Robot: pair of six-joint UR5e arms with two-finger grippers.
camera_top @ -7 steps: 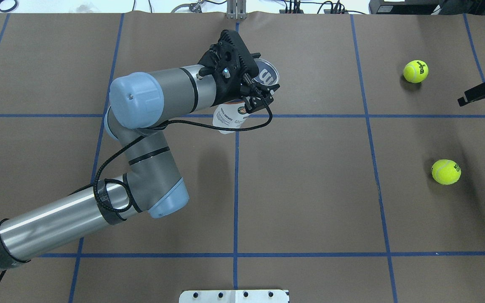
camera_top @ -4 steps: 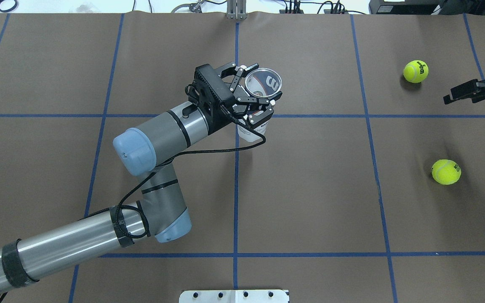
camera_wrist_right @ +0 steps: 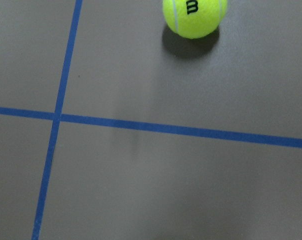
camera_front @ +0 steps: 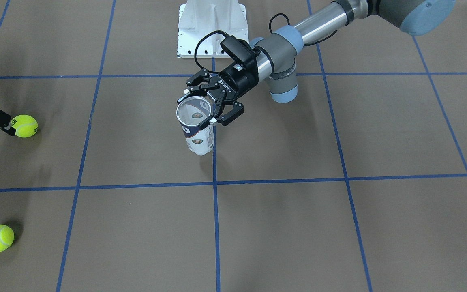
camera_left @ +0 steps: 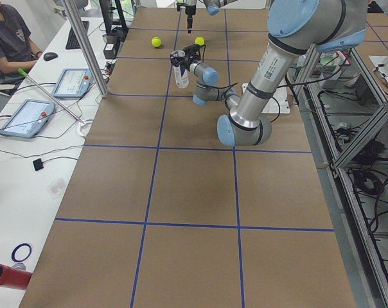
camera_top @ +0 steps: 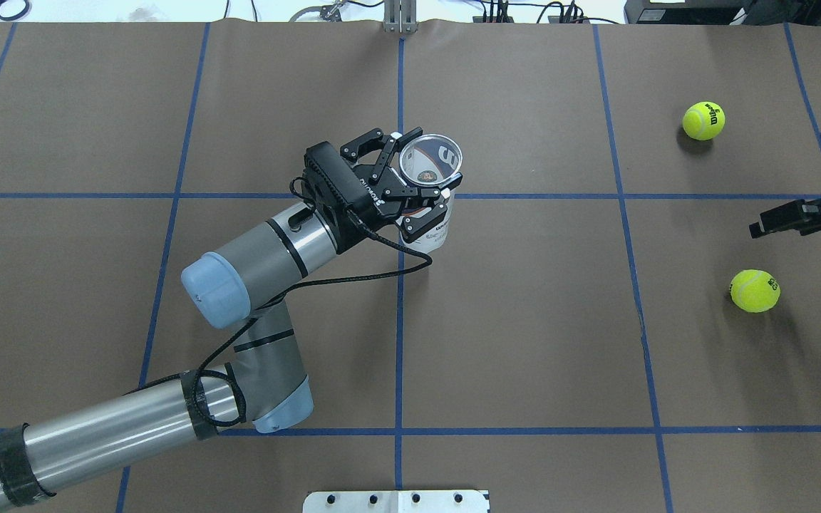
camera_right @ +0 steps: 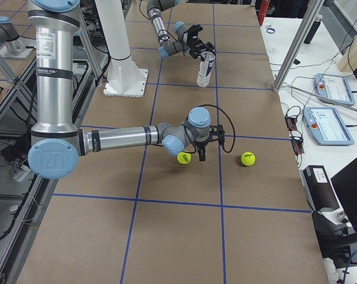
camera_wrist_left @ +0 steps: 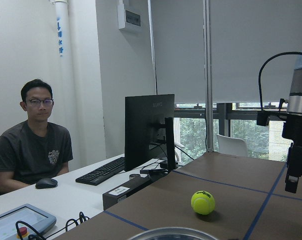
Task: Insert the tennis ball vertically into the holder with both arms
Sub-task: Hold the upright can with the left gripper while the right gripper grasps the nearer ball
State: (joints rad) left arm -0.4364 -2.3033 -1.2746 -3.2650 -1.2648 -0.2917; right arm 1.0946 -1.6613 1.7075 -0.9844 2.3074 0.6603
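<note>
The holder (camera_top: 433, 229), a clear can with a white and navy label, is upright with its open mouth up near the table's centre line. It also shows in the front view (camera_front: 200, 142). My left gripper (camera_top: 430, 169) is shut on it just under the rim, with its fingers on both sides. One tennis ball (camera_top: 755, 290) lies at the right and a second tennis ball (camera_top: 703, 120) lies farther back. My right gripper (camera_right: 201, 155) hangs just beside the nearer ball (camera_right: 184, 158). It is open. The right wrist view shows the farther ball at its top edge.
The white base plate (camera_top: 396, 501) sits at the table's near edge. Blue tape lines cross the brown table (camera_top: 524, 320). A seated person (camera_left: 11, 38) and tablets (camera_left: 24, 119) are at a side bench beyond the far edge.
My left arm turned the holder from tilted to upright and drew it nearer the robot. My right gripper moved nearer the robot, toward the closer ball.
</note>
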